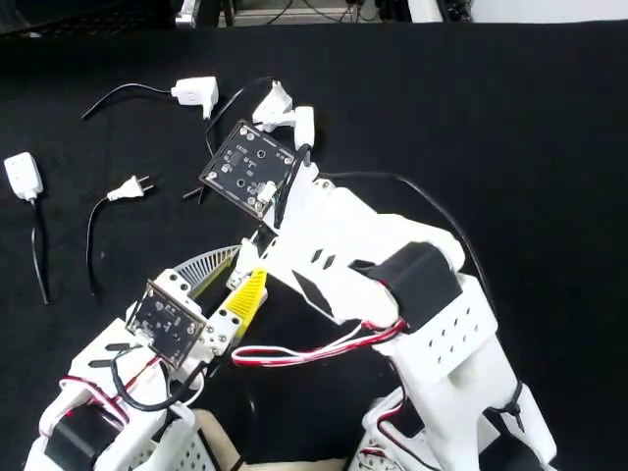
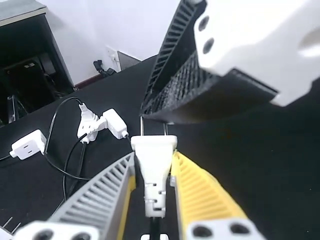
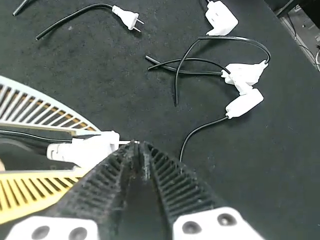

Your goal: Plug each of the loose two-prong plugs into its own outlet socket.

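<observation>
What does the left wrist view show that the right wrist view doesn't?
Left wrist only: both prongs of the held plug, clamped between the grey and yellow fingers of the left gripper, their tips close to the black fingers of the right gripper; also the room wall behind. Right wrist only: a loose plug with its cord. Both: the held plug, the plug-and-socket pair and a lone socket.
</observation>
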You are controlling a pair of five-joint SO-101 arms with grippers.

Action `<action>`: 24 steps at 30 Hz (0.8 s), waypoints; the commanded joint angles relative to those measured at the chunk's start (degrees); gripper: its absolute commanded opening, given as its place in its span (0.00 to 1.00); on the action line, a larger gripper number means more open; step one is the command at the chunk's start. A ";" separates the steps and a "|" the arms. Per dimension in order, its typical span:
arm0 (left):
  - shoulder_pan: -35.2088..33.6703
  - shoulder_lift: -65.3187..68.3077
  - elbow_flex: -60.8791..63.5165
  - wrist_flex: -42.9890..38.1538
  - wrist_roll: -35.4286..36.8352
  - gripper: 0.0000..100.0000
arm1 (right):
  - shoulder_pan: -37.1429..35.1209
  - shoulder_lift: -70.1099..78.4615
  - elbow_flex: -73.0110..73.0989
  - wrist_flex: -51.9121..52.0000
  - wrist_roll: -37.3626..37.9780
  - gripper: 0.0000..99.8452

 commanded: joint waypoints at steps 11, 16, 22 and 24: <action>0.84 -0.70 -4.97 -2.37 0.00 0.03 | 0.88 0.40 2.59 -2.99 0.09 0.01; 0.84 -0.70 -4.97 -2.73 0.18 0.03 | 0.88 0.48 2.51 -2.90 0.09 0.01; 0.84 -0.70 -5.05 -4.04 0.26 0.03 | 0.88 0.75 2.59 -2.90 0.00 0.01; 0.84 -0.70 -5.05 -4.04 0.26 0.03 | 0.88 0.84 2.59 -2.90 0.00 0.01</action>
